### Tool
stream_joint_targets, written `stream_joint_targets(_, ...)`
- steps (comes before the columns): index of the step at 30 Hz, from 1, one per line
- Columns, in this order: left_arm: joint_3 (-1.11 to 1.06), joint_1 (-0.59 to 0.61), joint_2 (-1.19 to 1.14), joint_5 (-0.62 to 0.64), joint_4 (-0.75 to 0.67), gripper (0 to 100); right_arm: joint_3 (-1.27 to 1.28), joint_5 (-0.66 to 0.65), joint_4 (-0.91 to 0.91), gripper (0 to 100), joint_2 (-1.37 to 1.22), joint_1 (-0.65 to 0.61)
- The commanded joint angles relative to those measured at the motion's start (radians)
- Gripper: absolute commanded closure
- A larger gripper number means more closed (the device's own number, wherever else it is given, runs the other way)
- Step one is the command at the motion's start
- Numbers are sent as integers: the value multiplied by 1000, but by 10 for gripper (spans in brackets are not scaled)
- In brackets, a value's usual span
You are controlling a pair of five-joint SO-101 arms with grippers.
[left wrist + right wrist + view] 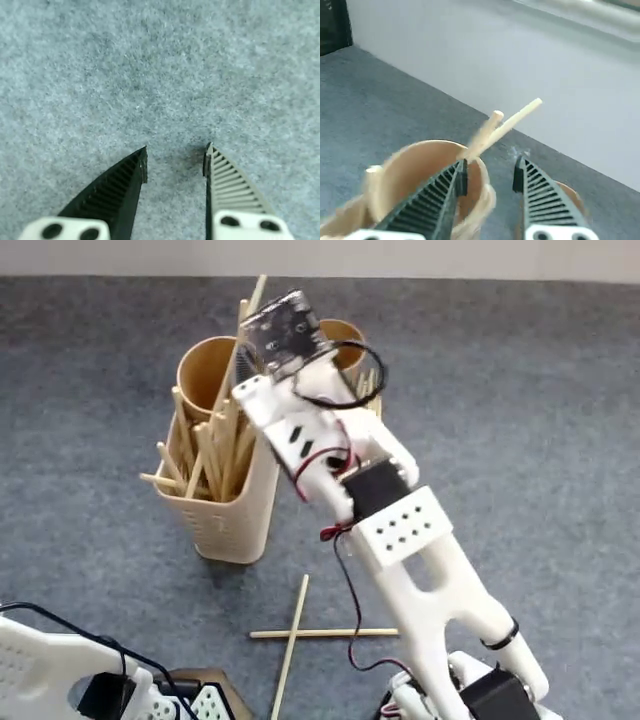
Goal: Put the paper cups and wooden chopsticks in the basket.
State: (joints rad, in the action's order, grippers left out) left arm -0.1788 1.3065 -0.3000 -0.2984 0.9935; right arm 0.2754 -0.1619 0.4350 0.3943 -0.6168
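A cream slotted basket [235, 525] stands upright on the grey carpet. It holds one brown paper cup [205, 365] [345, 340] and several wooden chopsticks [205, 455]. Two more chopsticks [320, 633] [292, 645] lie crossed on the carpet in front of the basket. My right gripper [490, 175] hovers open above the basket, between a cup's rim [420, 165] and the other cup [567, 192]. Two chopstick ends [507, 125] stick up beside its dark finger. My left gripper [175, 162] is open over bare carpet, with nothing between its fingers.
The right arm [400, 530] stretches from the near right edge to the basket and passes over the end of one loose chopstick. The left arm's base [60, 670] sits at the near left corner. A pale wall [495, 60] runs behind the carpet.
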Motion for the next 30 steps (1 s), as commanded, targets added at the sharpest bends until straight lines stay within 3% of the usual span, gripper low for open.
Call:
stream_joint_targets(1,12,-19,8,-9,-9,790,2,9,-5,840,-2,62)
stream_joint_targets(13,8,-15,8,-9,-9,790,-105,9,25,840,62,-113)
stream_joint_targets(21,8,-22,8,-9,-9,790,-1,12,45,840,84,44)
stream_joint_targets(30,-8,-22,8,-9,-9,790,-35,12,45,840,-56,-67)
